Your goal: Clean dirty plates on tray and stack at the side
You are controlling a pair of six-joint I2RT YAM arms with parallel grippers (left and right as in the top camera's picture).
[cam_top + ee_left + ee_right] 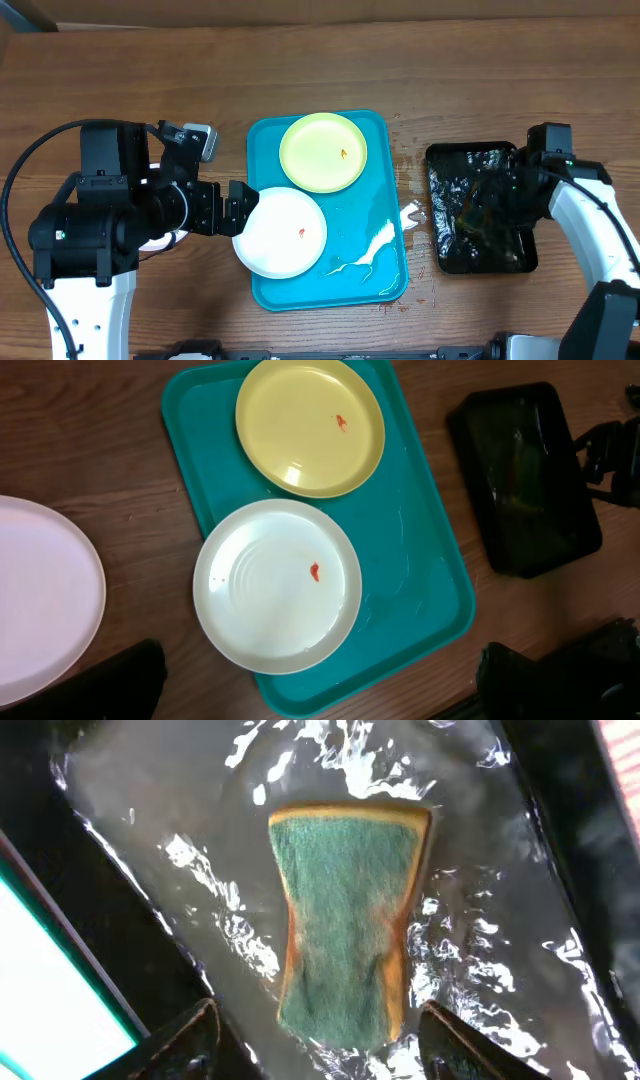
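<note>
The turquoise tray (392,150) lies mid-table. A yellow-green plate (322,151) with an orange speck sits at its far end. A white plate (283,232) with a red speck sits nearer and overhangs the tray's left rim. In the left wrist view I see the tray (430,560), the yellow-green plate (310,425), the white plate (277,585) and a second white plate (40,600) on the table to the left. My left gripper (240,205) (320,705) is open and empty beside the overhanging plate. My right gripper (495,195) (320,1055) is open above a green-and-yellow sponge (350,920).
A black tray (480,262) (525,480) holding water stands right of the turquoise tray, and the sponge lies in it. Water streaks lie on the turquoise tray's right part (370,250) and on the table between the trays (410,212).
</note>
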